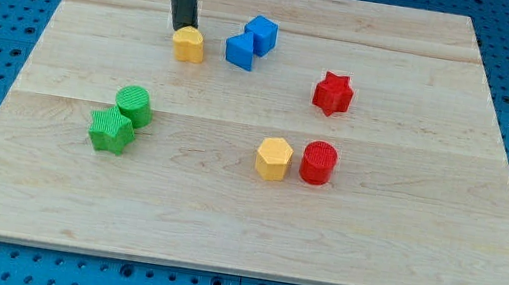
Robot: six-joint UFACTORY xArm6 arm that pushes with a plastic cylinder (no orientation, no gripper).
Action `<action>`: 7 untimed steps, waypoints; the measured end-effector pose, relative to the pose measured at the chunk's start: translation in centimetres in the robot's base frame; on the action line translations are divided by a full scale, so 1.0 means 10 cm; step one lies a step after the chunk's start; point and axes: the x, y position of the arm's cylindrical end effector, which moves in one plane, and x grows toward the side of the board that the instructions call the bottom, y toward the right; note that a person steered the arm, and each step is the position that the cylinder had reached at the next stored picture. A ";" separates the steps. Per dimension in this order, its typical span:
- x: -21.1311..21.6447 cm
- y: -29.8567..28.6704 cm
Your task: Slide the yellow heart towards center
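Wooden desk (401, 245), my tip (179, 28) touching the yellow heart (188, 45) at its upper-left edge, heart up-left of the yellow hexagon (273, 158), red cylinder (318, 162) just off the hexagon's right, no hand on this rod, two blue blocks (251, 41) right of heart

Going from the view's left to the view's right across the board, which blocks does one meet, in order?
Green star → green cylinder → yellow heart, with my tip touching its upper-left edge → the two blue blocks, overlapping, order unclear → yellow hexagon → red cylinder → red star.
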 end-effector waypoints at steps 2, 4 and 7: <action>0.25 0.00; 0.44 0.00; 0.67 0.11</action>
